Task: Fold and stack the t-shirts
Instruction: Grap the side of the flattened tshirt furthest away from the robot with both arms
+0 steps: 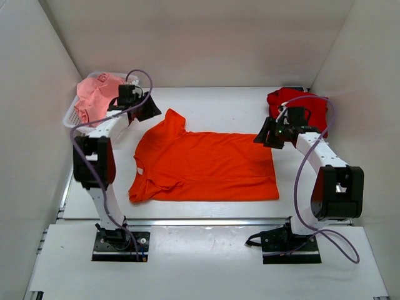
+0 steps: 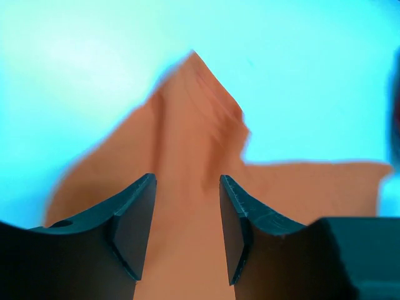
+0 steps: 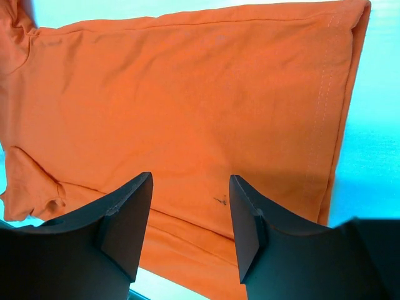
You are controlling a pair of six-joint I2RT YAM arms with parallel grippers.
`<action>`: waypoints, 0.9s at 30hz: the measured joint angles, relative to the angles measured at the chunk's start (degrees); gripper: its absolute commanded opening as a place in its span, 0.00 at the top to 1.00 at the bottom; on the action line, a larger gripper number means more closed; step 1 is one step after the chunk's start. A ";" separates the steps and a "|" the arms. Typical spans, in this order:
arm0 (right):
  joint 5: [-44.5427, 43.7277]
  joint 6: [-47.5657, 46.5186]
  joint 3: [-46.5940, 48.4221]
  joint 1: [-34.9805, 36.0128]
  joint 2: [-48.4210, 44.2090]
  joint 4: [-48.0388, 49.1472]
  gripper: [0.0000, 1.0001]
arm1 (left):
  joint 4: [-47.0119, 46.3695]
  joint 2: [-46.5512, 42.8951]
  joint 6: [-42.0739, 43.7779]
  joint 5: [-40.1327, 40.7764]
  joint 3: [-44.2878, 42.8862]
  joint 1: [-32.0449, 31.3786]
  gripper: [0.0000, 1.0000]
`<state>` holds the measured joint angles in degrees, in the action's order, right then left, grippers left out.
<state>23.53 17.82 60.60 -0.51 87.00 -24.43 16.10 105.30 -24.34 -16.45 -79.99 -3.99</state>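
Observation:
The bright orange t-shirt (image 1: 206, 165) lies spread flat in the middle of the table, its far-left sleeve pointing up and back. My left gripper (image 1: 150, 111) is open just over that sleeve; in the left wrist view the blurred orange sleeve (image 2: 194, 125) shows between and beyond the open gripper (image 2: 187, 219). My right gripper (image 1: 265, 134) is open above the shirt's far-right corner; in the right wrist view the orange shirt (image 3: 187, 94) lies under the open gripper (image 3: 190, 219). The darker red t-shirt (image 1: 300, 103) lies bunched at the back right. The pale pink t-shirt (image 1: 97, 97) lies crumpled in the basket.
A white mesh basket (image 1: 70, 115) stands at the back left against the wall, right behind my left arm. White walls close in the table on the left, back and right. The red shirt sits just behind my right arm.

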 measured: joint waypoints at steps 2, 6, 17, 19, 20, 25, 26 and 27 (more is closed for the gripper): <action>0.15 0.00 -0.07 0.00 -0.11 0.07 0.51 | -0.48 6.38 0.72 0.92 -5.01 0.13 0.44; 0.83 0.04 -0.31 -0.13 -0.11 0.61 0.52 | 0.26 17.42 1.44 2.12 -12.00 0.35 0.43; 2.45 0.11 -1.77 -1.68 0.11 1.60 0.53 | 4.26 31.36 2.12 3.34 -30.03 -1.42 0.44; 2.51 0.17 -1.77 -1.97 0.33 1.73 0.53 | 4.72 31.69 2.12 3.21 -30.47 -1.84 0.43; 2.51 0.17 -1.77 -2.12 0.42 1.79 0.53 | 5.01 31.76 2.19 3.10 -30.34 -2.05 0.43; 2.80 0.20 -1.77 -2.25 0.81 1.81 0.53 | 4.15 31.52 2.64 2.03 -28.20 -2.91 0.42; 2.95 0.20 -1.77 -2.25 0.83 1.86 0.53 | 4.04 31.52 2.80 1.88 -28.11 -2.99 0.43; 3.06 0.22 -1.77 -2.27 0.92 1.88 0.52 | 4.02 31.52 2.95 1.81 -28.11 -3.04 0.48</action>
<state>26.59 18.04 58.83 -2.79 87.92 -22.55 20.12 136.81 -21.39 -14.63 -108.09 -7.03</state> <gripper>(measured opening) 0.469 0.576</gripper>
